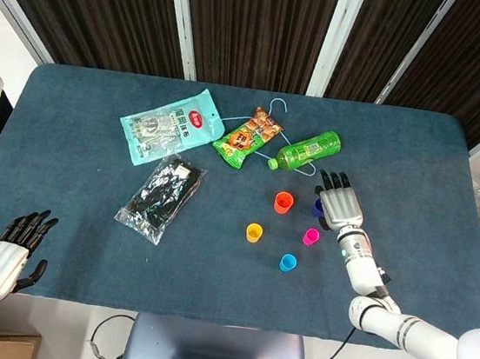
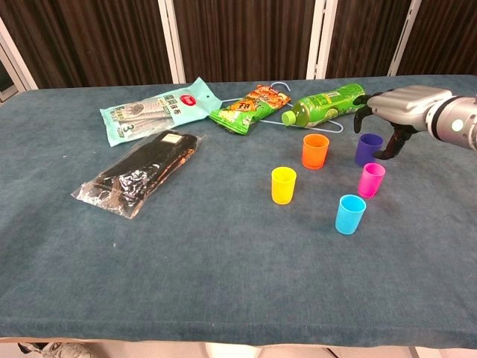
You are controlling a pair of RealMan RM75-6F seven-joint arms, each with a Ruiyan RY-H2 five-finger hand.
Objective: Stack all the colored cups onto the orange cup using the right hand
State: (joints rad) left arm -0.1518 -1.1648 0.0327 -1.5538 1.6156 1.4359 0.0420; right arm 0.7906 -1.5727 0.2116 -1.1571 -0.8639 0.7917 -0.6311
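Observation:
Five small cups stand right of centre: the orange cup (image 1: pixel 283 202) (image 2: pixel 314 151), a yellow cup (image 1: pixel 254 232) (image 2: pixel 283 185), a pink cup (image 1: pixel 311 236) (image 2: pixel 371 180), a blue cup (image 1: pixel 288 262) (image 2: pixel 350 214) and a purple cup (image 1: pixel 316 208) (image 2: pixel 367 151). My right hand (image 1: pixel 340 202) (image 2: pixel 399 107) hovers just above and to the right of the purple cup. Its fingers are apart, hang down on either side of the cup, and hold nothing. My left hand (image 1: pixel 11 248) rests open at the near left edge, outside the chest view.
A green bottle (image 1: pixel 305 151) (image 2: pixel 326 104) lies just behind the cups on a wire hanger (image 1: pixel 277 110). A snack bag (image 1: pixel 248 137), a teal packet (image 1: pixel 172 127) and a black packet (image 1: pixel 161 196) lie to the left.

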